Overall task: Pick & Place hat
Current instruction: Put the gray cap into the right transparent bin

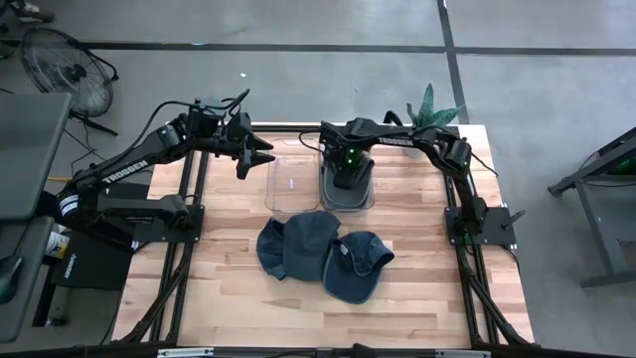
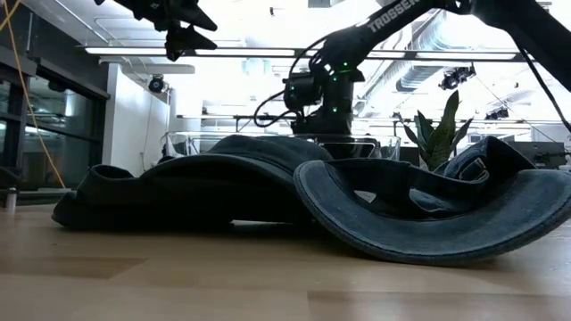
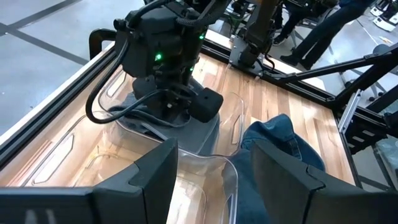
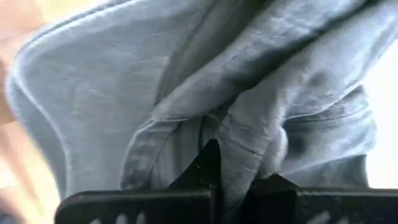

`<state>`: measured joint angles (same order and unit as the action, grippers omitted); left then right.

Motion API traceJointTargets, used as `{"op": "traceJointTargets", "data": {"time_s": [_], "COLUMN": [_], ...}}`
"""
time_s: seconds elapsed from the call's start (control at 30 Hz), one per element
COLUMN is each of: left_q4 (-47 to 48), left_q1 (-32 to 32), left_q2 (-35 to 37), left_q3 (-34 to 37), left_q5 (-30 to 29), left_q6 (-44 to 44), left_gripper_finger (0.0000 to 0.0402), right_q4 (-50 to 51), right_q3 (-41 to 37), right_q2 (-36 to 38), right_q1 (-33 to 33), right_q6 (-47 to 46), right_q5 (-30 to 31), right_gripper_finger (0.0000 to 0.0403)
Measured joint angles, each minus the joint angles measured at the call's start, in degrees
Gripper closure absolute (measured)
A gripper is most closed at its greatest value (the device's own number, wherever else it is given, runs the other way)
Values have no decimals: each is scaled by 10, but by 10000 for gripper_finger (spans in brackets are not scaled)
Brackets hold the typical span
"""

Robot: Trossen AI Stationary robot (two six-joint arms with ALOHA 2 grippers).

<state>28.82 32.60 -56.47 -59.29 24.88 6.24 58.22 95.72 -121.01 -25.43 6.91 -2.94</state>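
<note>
Right hand (image 1: 345, 183): I see it pinched on a grey hat (image 4: 186, 93) inside the right clear bin (image 1: 369, 195).
Left hand (image 1: 260, 157): fingers apart, empty, above the left bin (image 1: 283, 189).
Hats on tabletop (image 1: 417, 288): two (image 1: 298, 244) (image 1: 356, 267), overlapping mid-board; edges free.

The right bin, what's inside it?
A grey hat lies in the right bin, with the right hand shut on it. The bin's floor beneath is covered.

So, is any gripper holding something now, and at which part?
The right gripper is shut on a fold of the grey hat in the clear bin; the left gripper holds nothing.
</note>
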Motion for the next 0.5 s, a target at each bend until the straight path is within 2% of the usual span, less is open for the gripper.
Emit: {"op": "traceJointTargets", "data": {"time_s": [0.23, 0.33, 0.5], "left_q4": [1, 1, 1], "left_q1": [0, 0, 0], "left_q2": [0, 0, 0], "left_q3": [0, 0, 0], "left_q5": [0, 0, -1], "left_q6": [0, 0, 0], "left_gripper_finger": [202, 202, 202], "right_q4": [17, 22, 35], "right_q3": [2, 2, 2], "right_q2": [2, 2, 3], "right_q1": [0, 0, 0], "right_q6": [-4, -11, -19], "right_q5": [11, 10, 10], "right_gripper_finger": [386, 354, 279]}}
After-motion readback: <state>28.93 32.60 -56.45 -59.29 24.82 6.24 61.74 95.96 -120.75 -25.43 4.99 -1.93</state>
